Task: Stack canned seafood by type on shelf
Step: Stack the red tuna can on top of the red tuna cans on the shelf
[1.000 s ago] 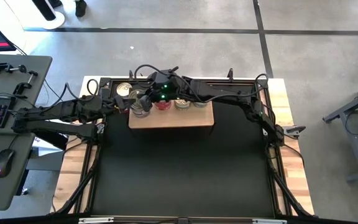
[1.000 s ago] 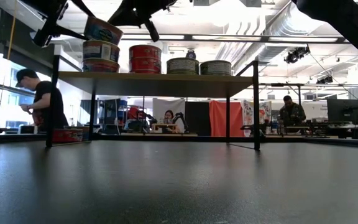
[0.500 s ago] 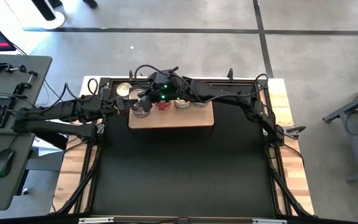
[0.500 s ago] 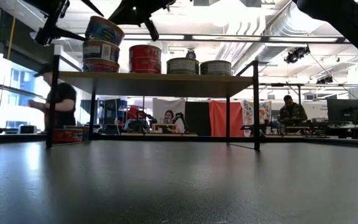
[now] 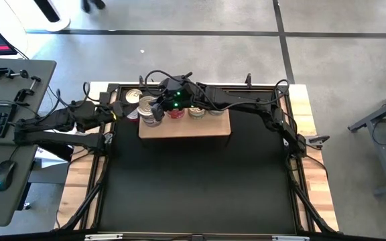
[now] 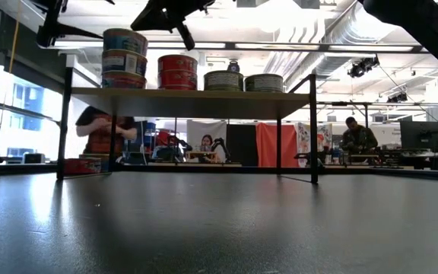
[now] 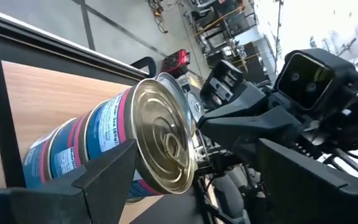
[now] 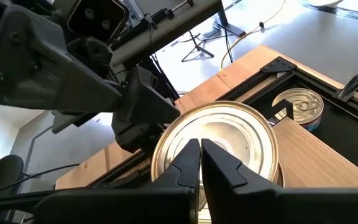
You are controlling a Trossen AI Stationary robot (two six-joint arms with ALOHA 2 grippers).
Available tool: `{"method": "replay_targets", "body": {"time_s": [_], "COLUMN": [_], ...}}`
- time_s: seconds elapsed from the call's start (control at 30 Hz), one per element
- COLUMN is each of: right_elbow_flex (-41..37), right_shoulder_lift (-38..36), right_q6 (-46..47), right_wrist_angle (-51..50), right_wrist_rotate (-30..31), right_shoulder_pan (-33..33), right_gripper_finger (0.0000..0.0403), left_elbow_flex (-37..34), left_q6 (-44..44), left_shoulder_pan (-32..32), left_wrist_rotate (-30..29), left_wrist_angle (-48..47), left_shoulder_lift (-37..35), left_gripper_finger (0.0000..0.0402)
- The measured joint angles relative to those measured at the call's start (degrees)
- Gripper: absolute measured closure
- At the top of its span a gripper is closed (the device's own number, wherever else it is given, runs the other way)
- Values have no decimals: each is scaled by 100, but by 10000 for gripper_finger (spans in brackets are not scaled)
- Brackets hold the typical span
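Your open left gripper (image 7: 185,186) faces the blue-labelled gold-lidded tin stack (image 7: 110,149) on the light wooden shelf (image 5: 183,126) at nine o'clock, while the closed right gripper (image 8: 201,163) hovers above, probably steadying.

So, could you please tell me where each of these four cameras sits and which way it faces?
High view: above the table, looking straight down; both arms reach the shelf.
Low view: at table-top height, looking level under the shelf into the room; arm parts at the top.
Left wrist view: on the left arm, facing the blue can stack; its open left end effector frames it.
Right wrist view: on the right arm, above that stack's lid; shut right end effector over it.
Shared: both wrist views show the same stack.
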Motion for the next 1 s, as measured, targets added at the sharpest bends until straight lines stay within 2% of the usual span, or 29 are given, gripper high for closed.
{"method": "replay_targets", "body": {"time_s": [0.23, 0.4, 0.57, 0.63, 0.73, 0.9, 1.0], "right_elbow_flex": [-2, 81, 86, 86, 86, 86, 86], "right_shoulder_lift": [0, -25, -332, -424, -507, -634, -644], "right_q6": [-31, -404, -619, -675, -691, -631, -671], "right_wrist_angle": [-48, -41, -135, -278, -443, -676, -873], "right_wrist_rotate": [71, 149, 151, 149, 93, 13, 11], "right_shoulder_pan": [-1, -74, -249, -326, -444, -594, -638], "right_gripper_finger": [398, 398, 398, 398, 398, 398, 398], "left_elbow_flex": [0, -7, 227, 253, 249, 248, 218], "left_q6": [127, 260, 1308, 1642, 1722, 1646, 1766], "left_shoulder_pan": [0, 0, 1, -10, -17, -15, -5], "left_wrist_rotate": [-36, -2, 1, 206, 408, 275, -159], "left_wrist_angle": [-47, 166, 258, 239, 82, -739, -851], "left_shoulder_lift": [-14, -40, -381, -522, -698, -799, -728], "left_gripper_finger": [82, 82, 82, 82, 82, 82, 82]}}
